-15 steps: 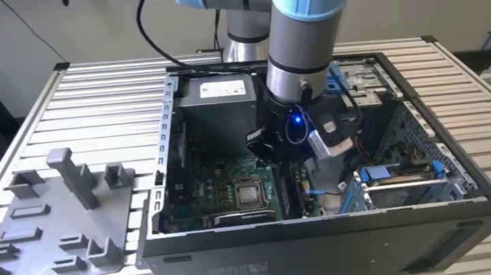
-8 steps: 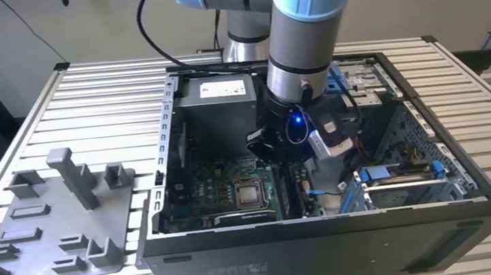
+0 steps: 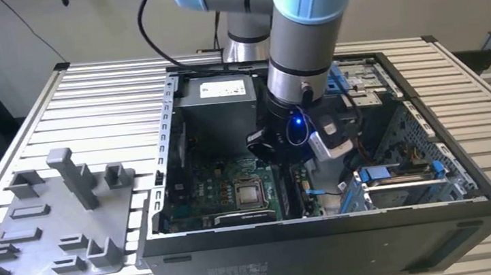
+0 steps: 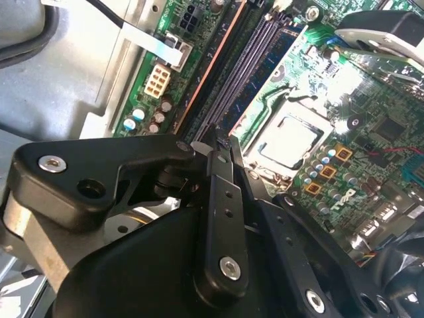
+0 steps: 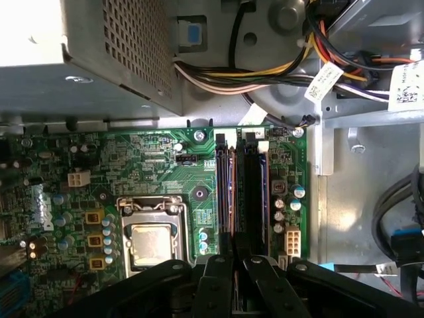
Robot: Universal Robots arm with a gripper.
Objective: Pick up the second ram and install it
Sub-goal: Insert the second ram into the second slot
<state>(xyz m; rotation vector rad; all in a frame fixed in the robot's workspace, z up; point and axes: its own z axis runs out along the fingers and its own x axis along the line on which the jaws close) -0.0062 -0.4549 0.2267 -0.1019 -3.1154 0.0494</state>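
**Gripper over the memory slots**

Gripper [image 5: 232,265] hangs inside the open computer case [image 3: 177,186], its fingers drawn close together directly above the memory slots [image 5: 242,189], beside the processor socket [image 5: 151,242]. You see a dark board standing in those slots, apparently the second ram [image 5: 252,185]; its long axis runs straight out from your fingertips along the slot. Whether the fingers pinch it, you cannot tell. In the exterior view the arm blocks the slots; both wrist views show them.

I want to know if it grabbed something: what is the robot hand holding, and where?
Cannot tell. The hand sits over the memory slots, hiding what it may hold.
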